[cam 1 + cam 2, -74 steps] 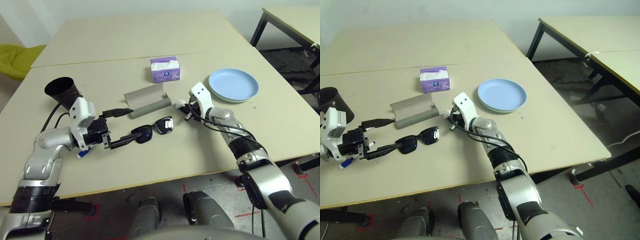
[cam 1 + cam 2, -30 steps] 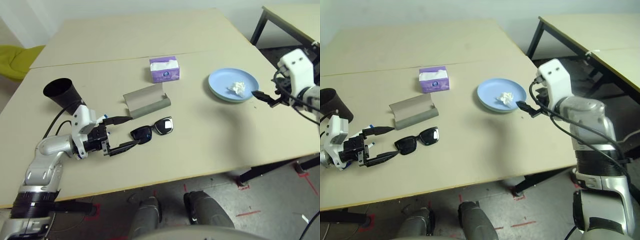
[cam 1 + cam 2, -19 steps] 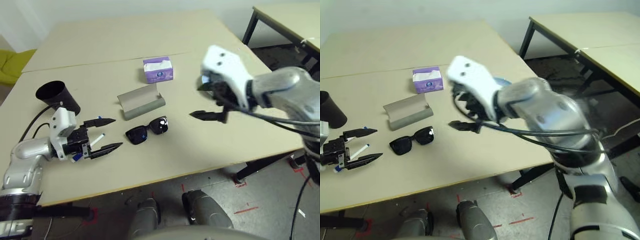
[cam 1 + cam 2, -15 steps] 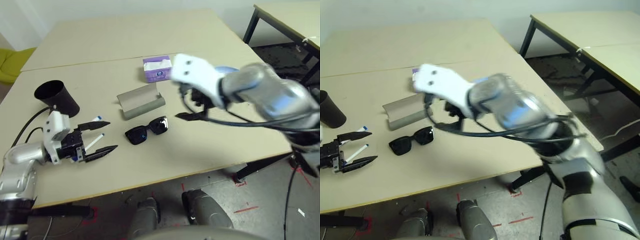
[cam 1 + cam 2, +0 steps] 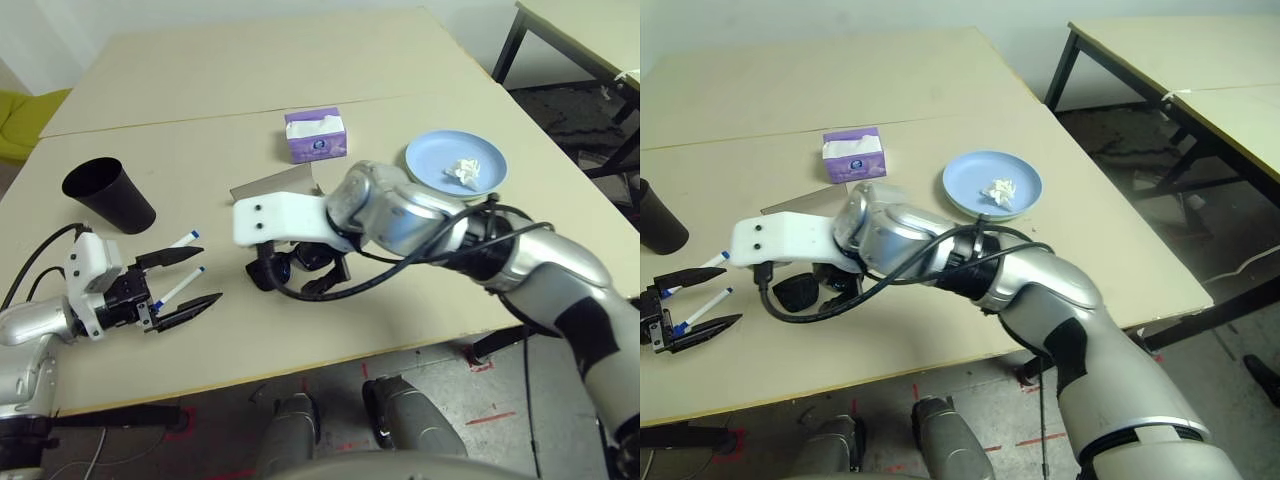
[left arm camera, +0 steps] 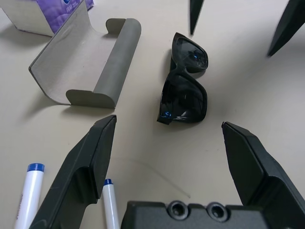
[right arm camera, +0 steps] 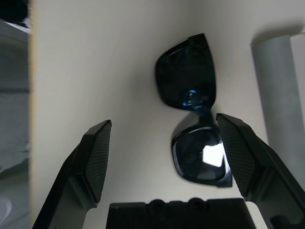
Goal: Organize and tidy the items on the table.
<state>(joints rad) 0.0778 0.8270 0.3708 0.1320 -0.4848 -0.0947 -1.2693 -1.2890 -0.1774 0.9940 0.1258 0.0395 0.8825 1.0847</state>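
**Tidy-up roughly a third done, sunglasses up next by the look of it**

Taking the black sunglasses (image 6: 183, 88) as the landmark and going near to far.

Nearest: left gripper (image 5: 182, 280), low over the surface (image 5: 420, 275), spread wide, holding nothing, well to the left of the sunglasses. Two blue-capped markers (image 5: 180, 284) lying loose right between and beside its fingers, so not yet in the cup.

Right gripper (image 7: 164, 157) hanging directly above the sunglasses, wide open and empty, one finger on each side of the folded frame in the wrist view. No contact visible. Probably lining up a grab, just a guess.

Just behind the sunglasses: grey glasses case (image 6: 90, 67), open and empty. Glasses clearly not packed yet.

Further back: purple tissue box (image 5: 316, 135). Far left of it, black cup (image 5: 108, 196), upright, well apart from the markers.

Off to the far right: stacked plates (image 5: 455, 165) with the crumpled tissue (image 5: 463, 171) sitting on top, so that bit looks done.

Left to do, probably: glasses into case, markers into cup.
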